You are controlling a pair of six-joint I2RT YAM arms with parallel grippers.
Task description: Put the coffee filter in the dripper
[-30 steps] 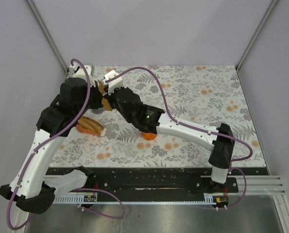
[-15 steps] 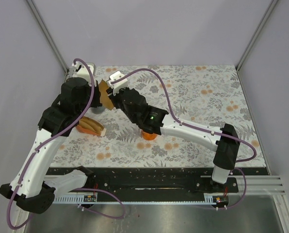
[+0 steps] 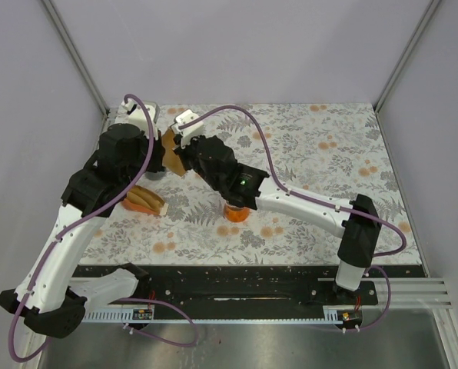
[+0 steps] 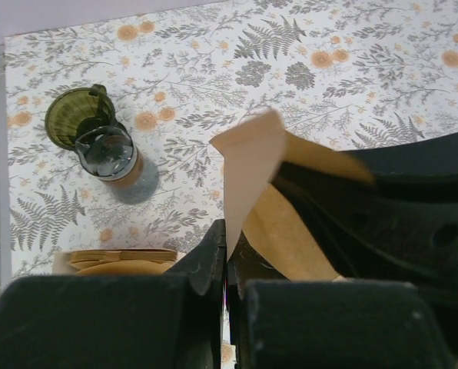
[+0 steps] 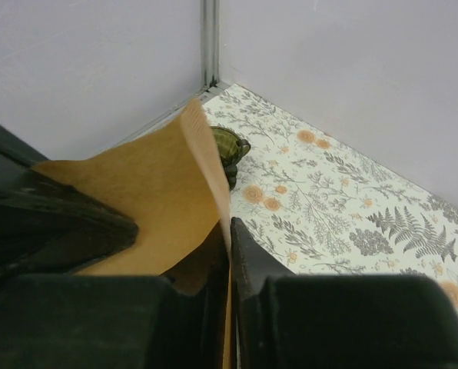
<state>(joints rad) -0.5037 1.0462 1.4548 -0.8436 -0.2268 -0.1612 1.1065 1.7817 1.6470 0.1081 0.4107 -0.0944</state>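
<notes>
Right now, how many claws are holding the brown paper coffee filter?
2. The left claw pinches one edge of the brown paper coffee filter; the right claw pinches another edge.

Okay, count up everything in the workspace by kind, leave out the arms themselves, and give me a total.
Coffee filter, pinched by the left gripper and right gripper: 1
Stack of filters: 1
Green dripper: 1
Glass jar: 1
Orange object, partly hidden under the right arm: 1
Total: 5
</notes>
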